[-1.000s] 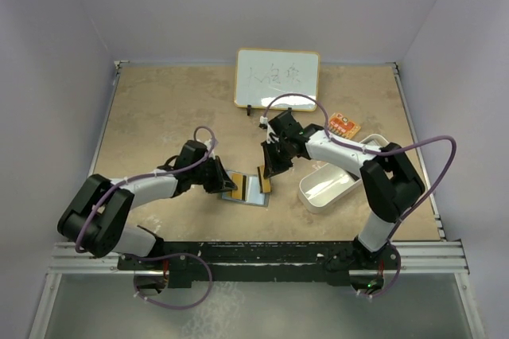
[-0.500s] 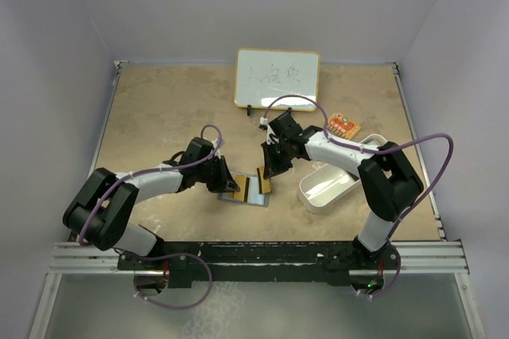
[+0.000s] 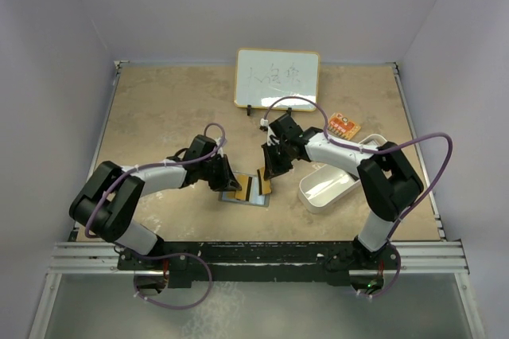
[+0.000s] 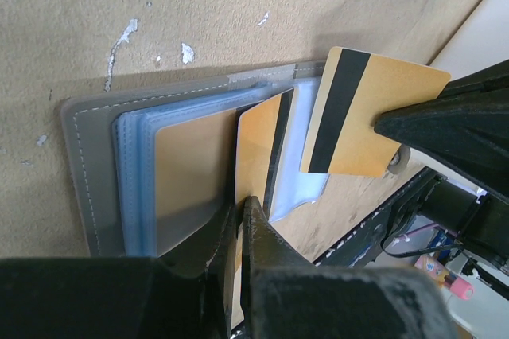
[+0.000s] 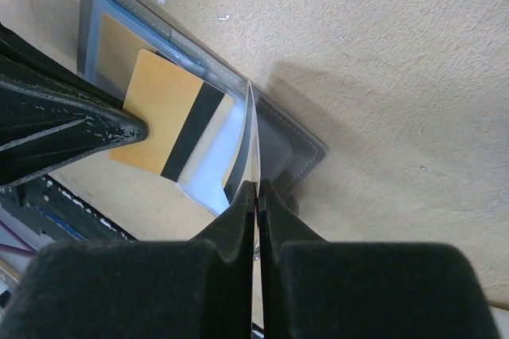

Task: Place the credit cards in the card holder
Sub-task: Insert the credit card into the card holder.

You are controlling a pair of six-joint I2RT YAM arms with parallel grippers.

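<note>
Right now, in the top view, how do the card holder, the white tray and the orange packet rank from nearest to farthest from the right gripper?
1. card holder, just under the right gripper, near the table's centre.
2. white tray, on the right side.
3. orange packet, farther back on the right, behind the tray.

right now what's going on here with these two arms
Both arms are working over the grey card holder, which lies open on the table. The left claw pinches one orange-gold card above its clear sleeves; the right claw pinches a second striped card right beside it. Neither held card looks fully seated in a sleeve yet.
</note>
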